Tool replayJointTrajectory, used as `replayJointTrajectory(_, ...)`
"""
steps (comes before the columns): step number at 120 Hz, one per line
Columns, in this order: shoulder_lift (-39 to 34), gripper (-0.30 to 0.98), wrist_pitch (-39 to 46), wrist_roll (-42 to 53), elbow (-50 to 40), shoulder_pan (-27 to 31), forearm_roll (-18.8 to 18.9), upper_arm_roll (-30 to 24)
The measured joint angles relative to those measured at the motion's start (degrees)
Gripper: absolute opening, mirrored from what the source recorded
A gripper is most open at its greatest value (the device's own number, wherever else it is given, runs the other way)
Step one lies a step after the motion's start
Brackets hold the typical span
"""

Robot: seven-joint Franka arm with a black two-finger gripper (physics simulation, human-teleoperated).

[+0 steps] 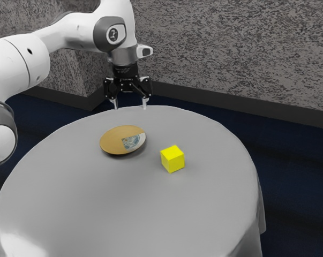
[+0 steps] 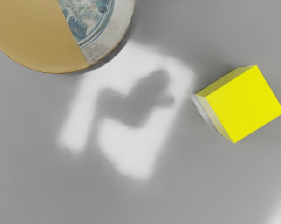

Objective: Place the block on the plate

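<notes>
Claw (image 1: pixel 130 103) wide apart, empty — block (image 1: pixel 173 159) to exterior view's right of plate (image 1: pixel 112 142). Likely light, stiff, hardly fragile — pinch opposite upright faces squarely.

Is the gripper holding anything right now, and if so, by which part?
Nothing is held: the gripper is open and empty, and the block sits on the table.

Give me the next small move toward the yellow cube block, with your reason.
I'd probably shift the open black gripper toward the exterior view's right until it is above the yellow cube block, then lower: nothing is between its fingers, and the block sits beside the round tan plate, not under the gripper.
</notes>
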Motion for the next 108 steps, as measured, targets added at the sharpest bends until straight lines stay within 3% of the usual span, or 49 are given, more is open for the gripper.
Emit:
replayJointTrajectory(21,5.6,0.69,1.2,-6.4,3.3,-3.3,-0.2,1.3)
replayJointTrajectory(108,23.3,0.69,2.2,-27.5,14.8,-5.7,-1.8,1.7)
